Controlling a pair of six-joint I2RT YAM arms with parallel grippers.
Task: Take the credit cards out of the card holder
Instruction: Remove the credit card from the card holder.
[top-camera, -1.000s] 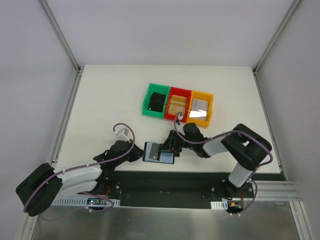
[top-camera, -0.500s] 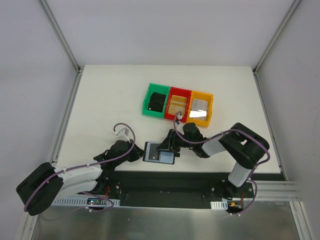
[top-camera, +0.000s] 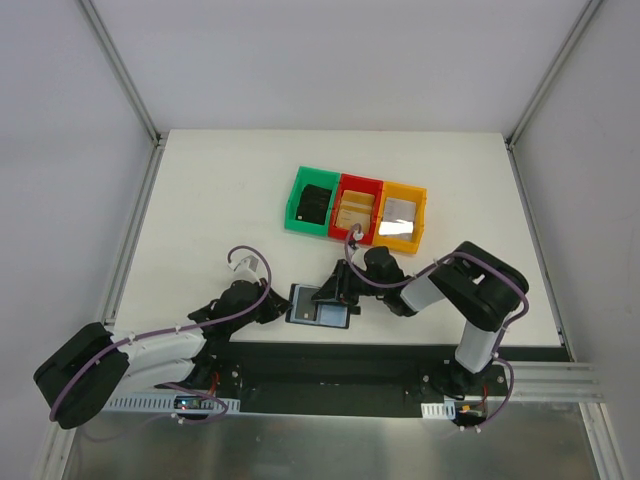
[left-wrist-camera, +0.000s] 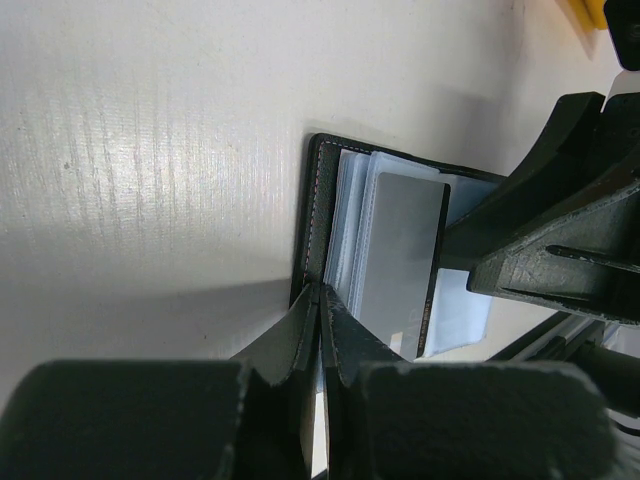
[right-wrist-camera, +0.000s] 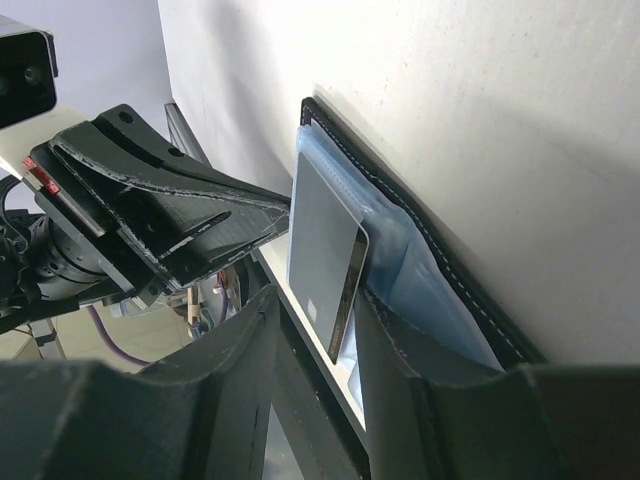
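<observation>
From above, the small black folding card holder (top-camera: 318, 306) lay spread open on the white table (top-camera: 220, 200), close to its near edge and between the two arms. The left gripper (top-camera: 279, 306) met its left side and the right gripper (top-camera: 339, 292) reached over its far right part. Further back stood a green plastic bin (top-camera: 298, 196), a red plastic bin (top-camera: 356, 183) and a yellow plastic bin (top-camera: 404, 190) in a row, touching one another.

Through the left wrist camera, the left fingers were pressed tight together, their tips against the holder's black stitched border; I could not tell whether they pinched the cover. A grey plastic card (left-wrist-camera: 400, 255) stuck out of the pale blue sleeves.

Through the right wrist camera, the right fingers stood partly apart, straddling that card's free corner with a gap showing on one side, so nothing was clamped
</observation>
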